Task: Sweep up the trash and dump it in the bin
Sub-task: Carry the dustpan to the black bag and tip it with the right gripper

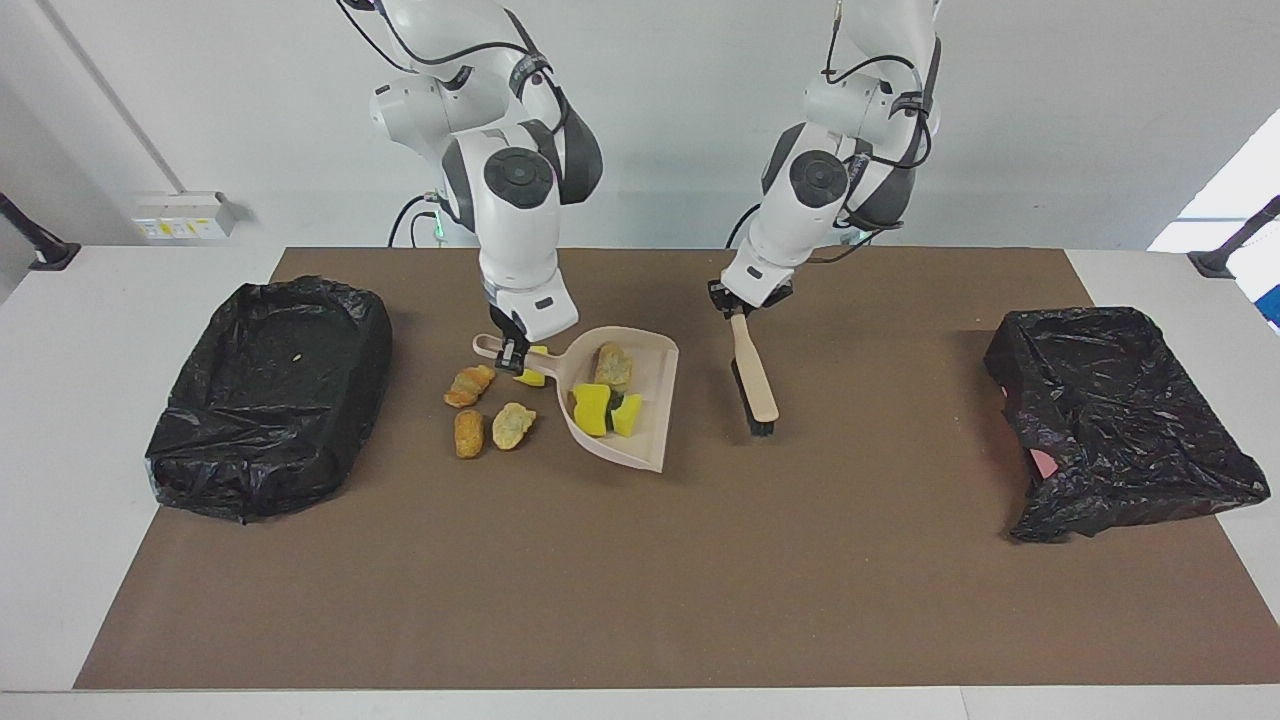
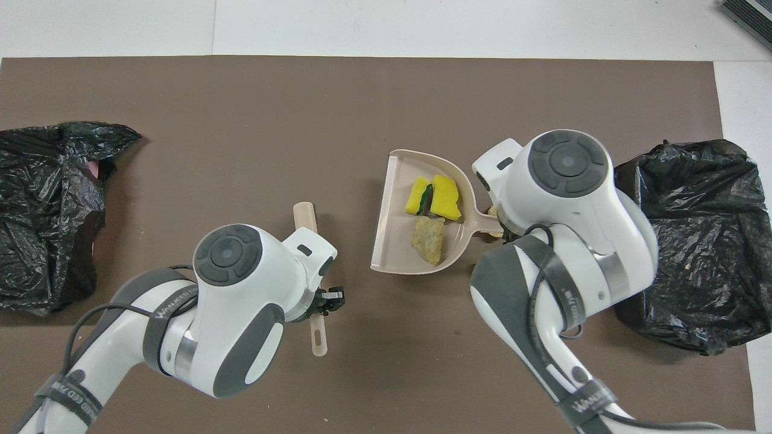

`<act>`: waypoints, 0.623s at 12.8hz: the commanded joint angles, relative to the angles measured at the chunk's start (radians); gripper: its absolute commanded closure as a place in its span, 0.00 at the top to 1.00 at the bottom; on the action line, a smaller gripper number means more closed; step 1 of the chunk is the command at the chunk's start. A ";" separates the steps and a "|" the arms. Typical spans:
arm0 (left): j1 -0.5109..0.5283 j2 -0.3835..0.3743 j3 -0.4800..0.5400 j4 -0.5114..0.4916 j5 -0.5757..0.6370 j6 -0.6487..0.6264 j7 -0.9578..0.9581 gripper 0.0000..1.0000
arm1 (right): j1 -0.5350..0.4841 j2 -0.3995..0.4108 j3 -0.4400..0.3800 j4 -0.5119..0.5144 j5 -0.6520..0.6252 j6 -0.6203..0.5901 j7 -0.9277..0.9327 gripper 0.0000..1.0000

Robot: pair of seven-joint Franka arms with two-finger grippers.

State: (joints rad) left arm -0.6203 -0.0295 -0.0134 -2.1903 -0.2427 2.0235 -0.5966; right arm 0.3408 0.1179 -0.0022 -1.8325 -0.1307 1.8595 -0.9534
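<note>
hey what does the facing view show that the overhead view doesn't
Only the facing view shows the four scraps loose on the mat, three beside the dustpan and a yellow one under its handle; from overhead the right arm covers them. Only the overhead view shows the brush handle's tip past the left gripper. Both show the dustpan carrying three scraps, held by the right gripper, the brush, and a black-lined bin at each end.
</note>
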 commanded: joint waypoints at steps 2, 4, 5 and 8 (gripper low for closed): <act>-0.155 -0.082 0.009 -0.112 0.022 0.009 -0.150 0.00 | -0.135 -0.135 0.001 0.008 0.029 -0.101 -0.047 0.00; -0.212 -0.078 0.006 -0.158 0.020 0.082 -0.190 0.00 | -0.218 -0.170 -0.005 0.030 0.028 -0.156 -0.123 0.00; -0.245 -0.079 0.006 -0.182 0.019 0.125 -0.216 0.00 | -0.273 -0.193 -0.007 0.032 0.022 -0.173 -0.177 0.00; -0.268 -0.084 0.006 -0.210 0.007 0.161 -0.221 0.00 | -0.489 -0.219 -0.007 0.025 0.005 -0.206 -0.413 0.00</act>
State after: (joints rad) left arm -0.8643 -0.0767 -0.0241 -2.3636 -0.2414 2.1551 -0.7994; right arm -0.0293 -0.0884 -0.0188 -1.8028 -0.1320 1.6668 -1.2330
